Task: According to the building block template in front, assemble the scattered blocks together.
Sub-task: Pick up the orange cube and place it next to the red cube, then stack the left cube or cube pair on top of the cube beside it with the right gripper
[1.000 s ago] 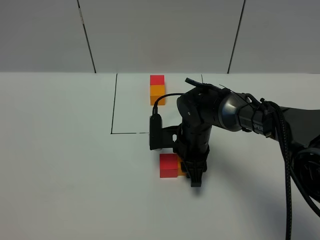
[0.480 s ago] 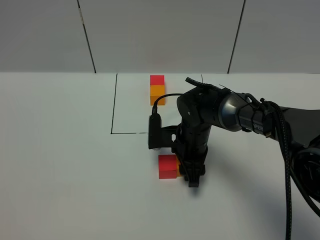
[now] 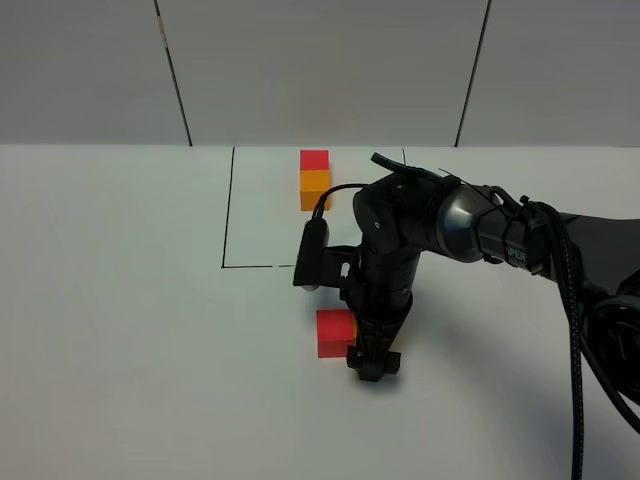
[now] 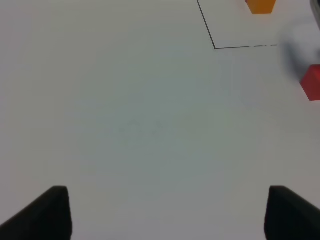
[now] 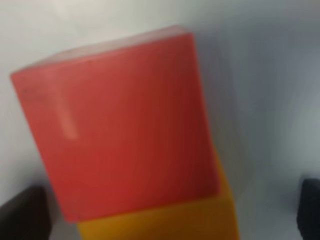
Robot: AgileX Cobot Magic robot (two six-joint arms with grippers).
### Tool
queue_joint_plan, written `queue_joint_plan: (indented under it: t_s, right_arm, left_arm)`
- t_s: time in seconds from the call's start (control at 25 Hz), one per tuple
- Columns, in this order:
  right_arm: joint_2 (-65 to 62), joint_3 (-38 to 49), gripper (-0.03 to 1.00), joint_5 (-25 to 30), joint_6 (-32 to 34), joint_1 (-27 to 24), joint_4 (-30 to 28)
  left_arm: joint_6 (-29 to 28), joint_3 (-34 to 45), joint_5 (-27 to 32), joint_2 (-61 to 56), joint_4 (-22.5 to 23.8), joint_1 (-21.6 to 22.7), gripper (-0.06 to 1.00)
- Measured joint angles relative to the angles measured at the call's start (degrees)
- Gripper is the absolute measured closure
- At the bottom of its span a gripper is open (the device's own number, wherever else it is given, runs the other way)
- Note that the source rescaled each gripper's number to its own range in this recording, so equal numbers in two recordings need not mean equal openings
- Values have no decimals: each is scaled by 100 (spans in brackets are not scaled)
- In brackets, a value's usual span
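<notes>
Because your right gripper [image 3: 368,365] sits low at the table [image 3: 120,330] with its fingers spread either side of the smooth orange block [image 5: 160,222], which touches the smooth red cube [image 5: 120,125], closing off-centre could knock the pair apart or tilt them. The red-over-orange template stack [image 3: 314,180] stands well behind. Your left gripper [image 4: 167,215] is spread wide, holding nothing.
</notes>
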Motion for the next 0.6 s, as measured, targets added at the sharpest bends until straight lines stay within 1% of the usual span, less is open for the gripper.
queue_joint_plan:
  t_s: [0.08,0.2,0.28,0.4,0.52,0.6]
  right_arm:
    - [-53,39,-3,26,85,7,52]
    - [-258,51,-3,262,345,25,193]
    - [-477,51,-3,485,664,38,341]
    - [-840,51,-3,786,1098,44,727]
    - [-1140,51,-3,861,1479,39,965]
    - [-1343,63,-3,831,1897,6,1037]
  left_arm:
    - [0,0,0,0,0,0,29]
    - [0,0,0,0,0,0,29]
    - [0,0,0,0,0,0,29]
    - [0,0,0,0,0,0,29]
    - [5,0,0,0,0,0,29]
    - [5,0,0,0,0,0,29]
